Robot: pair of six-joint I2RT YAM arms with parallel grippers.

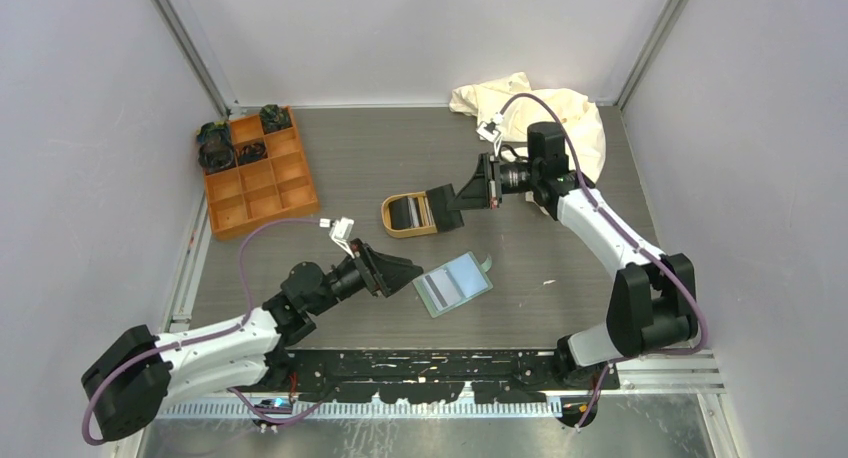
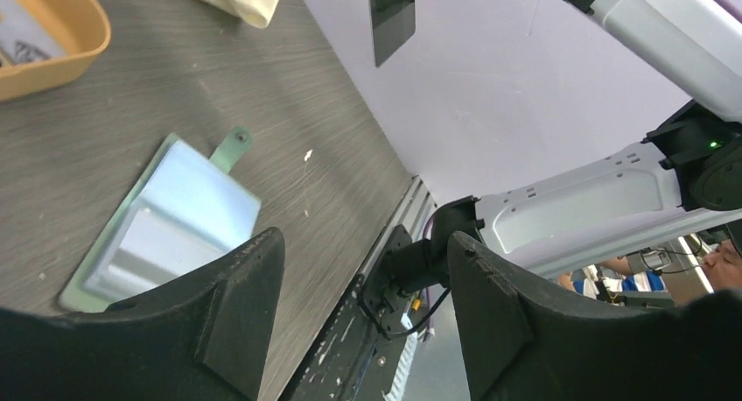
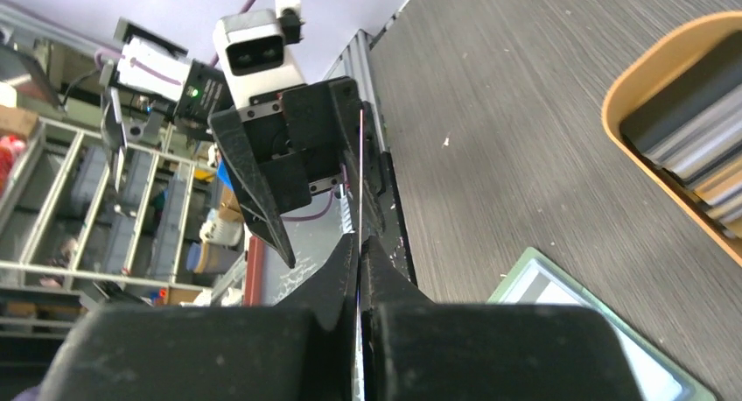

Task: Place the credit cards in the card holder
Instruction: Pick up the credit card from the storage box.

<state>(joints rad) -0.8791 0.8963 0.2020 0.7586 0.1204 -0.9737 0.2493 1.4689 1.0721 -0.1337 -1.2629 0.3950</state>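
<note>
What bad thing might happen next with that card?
The right hand pinches a thin card that sticks out beyond its grip; it might slip or twist. The card holder lies flat, and the open left hand isn't gripping it, so it may slide when the card pushes in.

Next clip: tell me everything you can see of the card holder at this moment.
The card holder is a thin sage-green wallet lying open and flat on the grey table, slightly askew, between the two arms. A small tab with a round snap sticks out from its far right corner. Light blue and grey-white cards, one dark-striped, cover most of its inside. The open left gripper hangs just by its left edge, apparently not touching.
</note>
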